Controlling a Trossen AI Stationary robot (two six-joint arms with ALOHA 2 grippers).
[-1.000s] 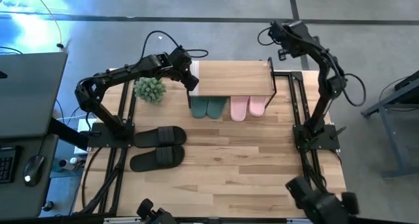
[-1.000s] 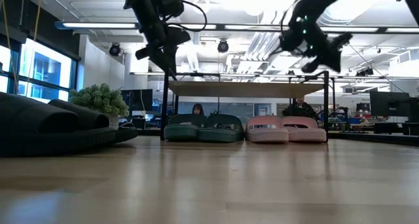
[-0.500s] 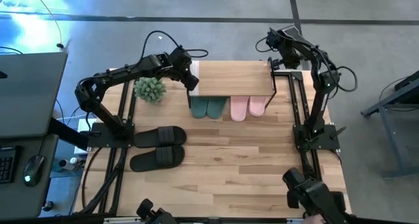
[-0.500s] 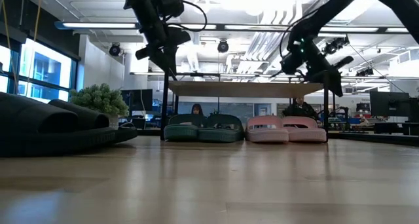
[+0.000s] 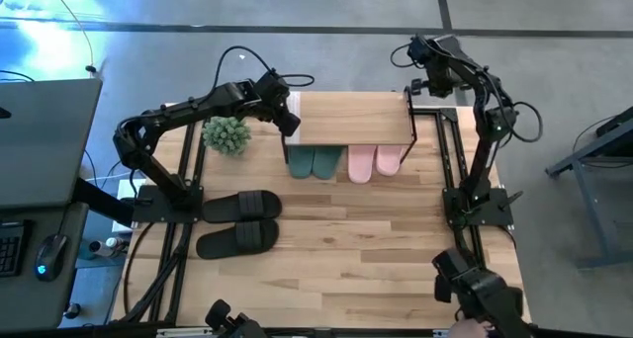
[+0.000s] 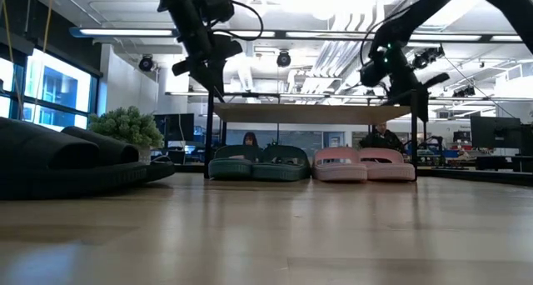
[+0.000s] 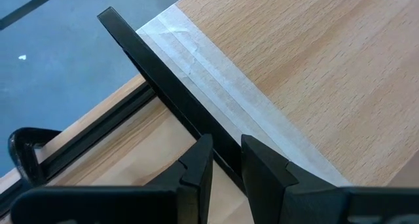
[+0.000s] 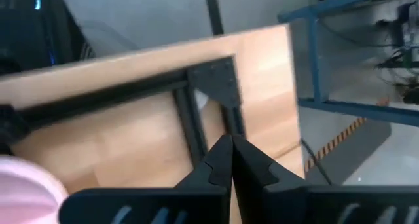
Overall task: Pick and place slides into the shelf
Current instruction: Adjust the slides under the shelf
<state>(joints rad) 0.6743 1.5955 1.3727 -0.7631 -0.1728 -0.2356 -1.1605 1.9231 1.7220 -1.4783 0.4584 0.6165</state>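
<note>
Green pair [image 5: 314, 162] and pink pair [image 5: 374, 161] are already tucked under the shelf [image 5: 351, 119], side by side, heels poking out toward the table's front. Black pair [image 5: 240, 221] is still out on the tabletop [image 5: 366, 249], well apart from the shelf on the robot's left side, near the left arm's base — so by my read two of three pairs are done and black is next. Left gripper [image 7: 226, 160] is at the shelf's left end; wrist cam shows its fingers clamped on the black metal frame bar [image 7: 163, 86] along the plank edge, i.e. grasping the shelf frame, not a slide. Looks like it's steadying the rack, though that's a guess. Right gripper [image 8: 230, 152] hangs above the shelf's right rear corner, fingers pinched fully together with nothing between them — empty. Potted plant [image 5: 226, 133] sits just beside the shelf's left end, btwn it and the black pair. Next move, imo: an arm has to let go/reach back, open up, drop onto a black slide's strap, then carry it to the shelf. Free slot under the plank is hard to judge — from low cam the two pairs fill most of the width, so the top may be the only room.
</note>
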